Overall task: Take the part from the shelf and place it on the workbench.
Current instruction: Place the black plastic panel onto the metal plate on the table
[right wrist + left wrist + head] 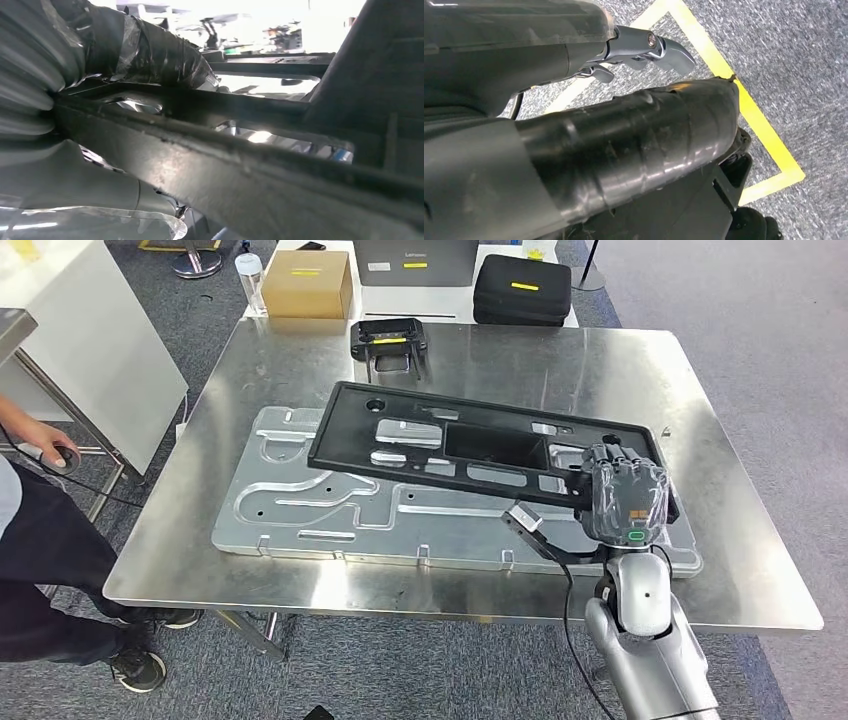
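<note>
One hand does the work — the right hand [625, 495] is wrapped round the right end of the long black plastic panel [470, 445], the part the task is about. The fingers are closed on the panel's edge, and the right wrist view shows the thick black-taped thumb [150, 55] lying against the underside of that edge [260, 165], so the grip is from above and below at once.

The panel is over the middle of the steel workbench [730, 440], right above a big flat metal plate with grooves [300, 510]. Its left end looks low, close to the plate, but whether it touches I cannot tell. The held end seems a little higher. That makes sense: held at one end only, a long thin piece like this will tip, so the far end will likely come down first.

My guess is the job is nearly done — the part is already at the bench and only needs to be let down and let go. It could slide on the smooth plate if dropped too soon.

The left hand [644, 50] hangs down by the floor, over grey carpet with yellow tape lines [734, 85]. It holds nothing; whether the fingers are apart or curled I cannot tell.

At the back edge of the bench sits a small black device with a yellow label [390, 340]. A person [40, 530] stands by the left edge of the bench.
</note>
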Controlling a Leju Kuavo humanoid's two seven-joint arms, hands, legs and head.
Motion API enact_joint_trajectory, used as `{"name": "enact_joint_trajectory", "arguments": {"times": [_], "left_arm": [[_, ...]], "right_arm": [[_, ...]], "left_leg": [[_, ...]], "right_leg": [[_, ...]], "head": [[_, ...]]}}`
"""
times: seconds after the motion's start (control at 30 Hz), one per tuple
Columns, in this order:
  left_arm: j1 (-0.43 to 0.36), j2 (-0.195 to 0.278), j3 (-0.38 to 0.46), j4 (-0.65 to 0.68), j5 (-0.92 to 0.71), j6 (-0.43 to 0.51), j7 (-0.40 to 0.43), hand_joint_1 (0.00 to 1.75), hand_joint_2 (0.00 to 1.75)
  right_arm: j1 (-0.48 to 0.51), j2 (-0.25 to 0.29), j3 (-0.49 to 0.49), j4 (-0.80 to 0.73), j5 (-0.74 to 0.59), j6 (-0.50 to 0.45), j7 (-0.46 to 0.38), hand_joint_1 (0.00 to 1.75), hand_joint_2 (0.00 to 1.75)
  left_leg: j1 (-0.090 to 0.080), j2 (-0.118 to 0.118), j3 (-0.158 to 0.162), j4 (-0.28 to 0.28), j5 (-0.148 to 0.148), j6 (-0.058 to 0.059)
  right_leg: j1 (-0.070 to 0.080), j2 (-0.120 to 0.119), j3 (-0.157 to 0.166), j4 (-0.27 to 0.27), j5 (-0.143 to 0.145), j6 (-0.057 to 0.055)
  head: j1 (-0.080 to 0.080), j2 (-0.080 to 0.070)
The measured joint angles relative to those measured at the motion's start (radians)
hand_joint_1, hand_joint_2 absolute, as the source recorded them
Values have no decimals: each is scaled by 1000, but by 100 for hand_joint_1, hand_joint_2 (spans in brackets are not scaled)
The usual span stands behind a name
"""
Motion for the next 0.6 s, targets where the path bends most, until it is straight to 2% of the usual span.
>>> {"name": "enact_joint_trajectory", "arguments": {"times": [0.3, 0.6], "left_arm": [[-11, 0, -25, 0, -17, -12, 19, 0, 0], [-14, -2, -39, 0, -17, -14, 24, 0, 0]], "right_arm": [[-128, -22, -6, 205, 7, 25, 85, 175, 175], [-168, -25, -13, 308, 6, 29, 101, 175, 175]], "left_leg": [[0, 0, 0, 0, 0, 0], [0, 0, 0, 0, 0, 0]], "right_leg": [[0, 0, 0, 0, 0, 0], [0, 0, -1, 0, 0, 0]], "head": [[0, 0], [0, 0]]}}
